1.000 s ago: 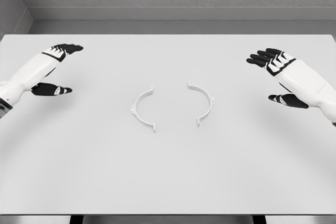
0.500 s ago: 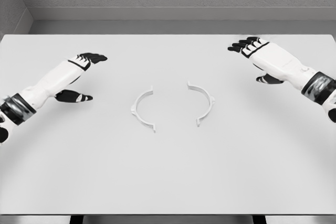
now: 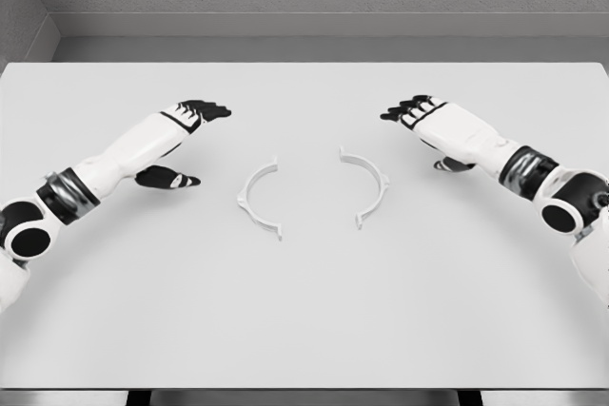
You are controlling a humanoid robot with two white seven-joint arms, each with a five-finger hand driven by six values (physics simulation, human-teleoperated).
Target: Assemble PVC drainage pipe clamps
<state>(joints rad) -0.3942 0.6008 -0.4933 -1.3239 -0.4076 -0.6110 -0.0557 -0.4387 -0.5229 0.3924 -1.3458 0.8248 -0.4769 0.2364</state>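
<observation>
Right, a white worktop (image 3: pixel 304 320) fills most of the frame, and dead centre on it lie the two halves of the pipe clamp, both white, both flat on the surface. The left clamp half (image 3: pixel 258 199) is a curved arc sitting just left of centre, bulging toward the left edge, with a small tab at each end. The right clamp half (image 3: pixel 366 186) mirrors it just right of centre, bulging toward the right edge, so the two open sides face each other across a clear gap; they are near one another but not touching. Now the arms: the left hand (image 3: pixel 181 140) reaches in from the lower left and sits in the left-middle of the frame, dark fingers (image 3: pixel 207 110) stretched out flat toward the upper centre and the thumb (image 3: pixel 168 178) splayed well below them, holding nothing. It is near the left clamp half, apart from it, no contact. On the other side the right hand (image 3: pixel 433 130) comes in from the right edge, in the right-middle of the frame, its fingertips (image 3: pixel 404 109) extended and pointing toward the centre, thumb tucked low beneath the palm, nothing in its grasp either. It hovers up and to the right of the right clamp half, clearly apart from it.
</observation>
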